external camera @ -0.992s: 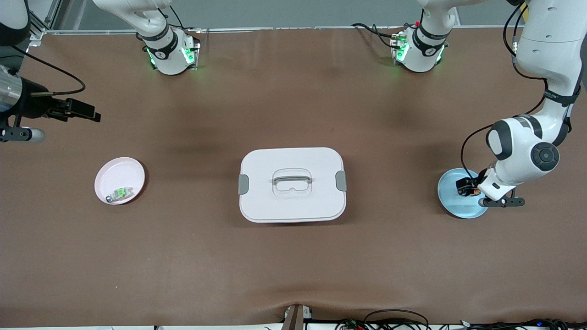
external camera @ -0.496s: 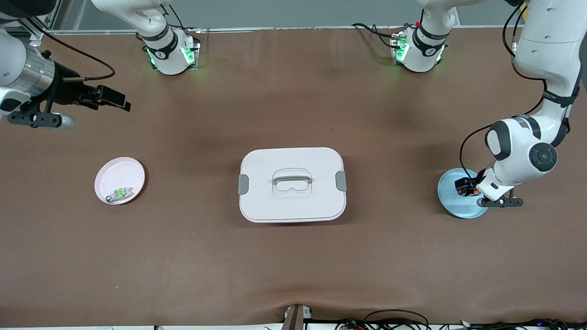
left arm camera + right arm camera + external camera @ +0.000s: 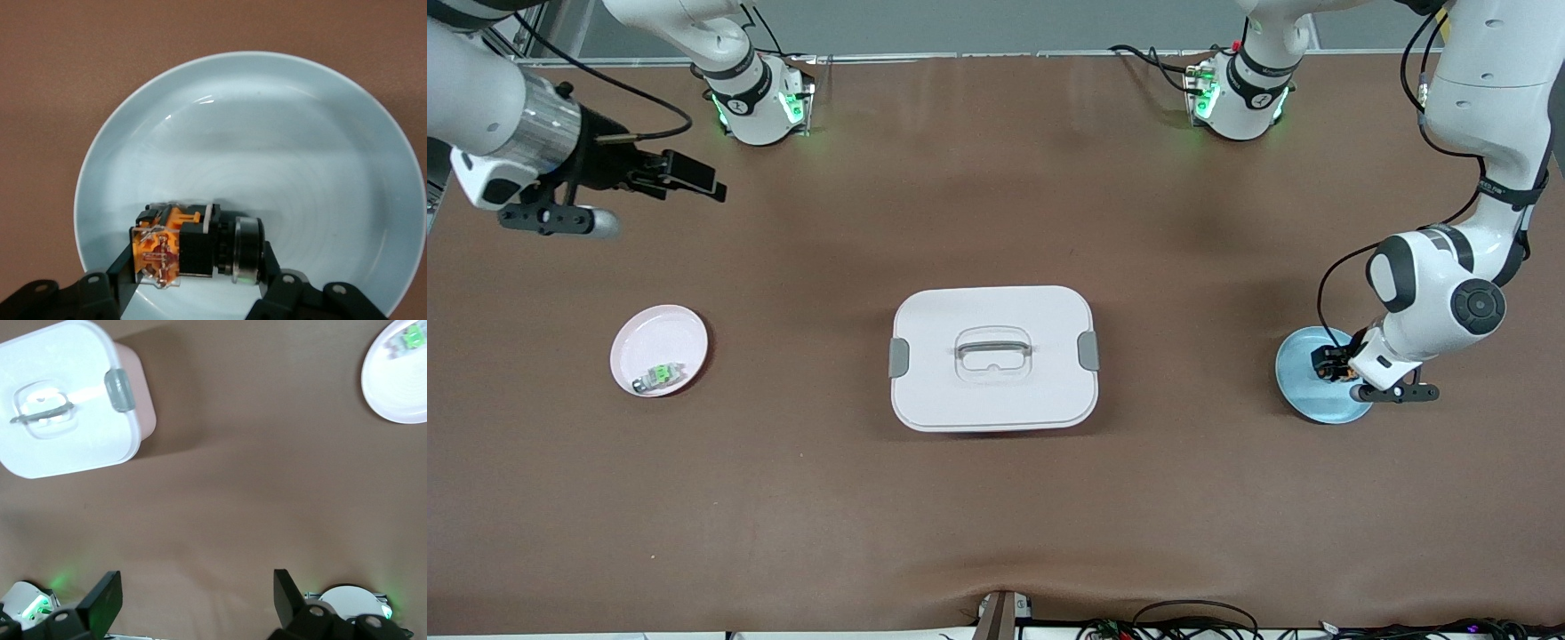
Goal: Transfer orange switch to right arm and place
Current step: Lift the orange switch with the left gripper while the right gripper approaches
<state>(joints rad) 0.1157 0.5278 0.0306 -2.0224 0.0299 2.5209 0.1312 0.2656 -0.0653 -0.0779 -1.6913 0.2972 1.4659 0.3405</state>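
The orange switch (image 3: 193,243), black-bodied with an orange end piece, lies on its side in the pale blue plate (image 3: 267,133). My left gripper (image 3: 198,255) is shut on it, one finger at each end, low over the plate. In the front view the blue plate (image 3: 1303,396) sits at the left arm's end of the table, with the left gripper (image 3: 1327,363) and the switch (image 3: 1330,366) over it. My right gripper (image 3: 694,178) is open and empty, up in the air over the right arm's end of the table; its wrist view shows the wide-apart jaws (image 3: 195,587).
A white lidded box (image 3: 993,357) with grey clips stands mid-table and shows in the right wrist view (image 3: 67,400). A pink plate (image 3: 660,333) holds a small green-and-clear switch (image 3: 660,377). Both arm bases stand along the table's farther edge.
My right gripper has swung from the table's edge toward the middle, still open. My left gripper has shifted only slightly over the blue plate.
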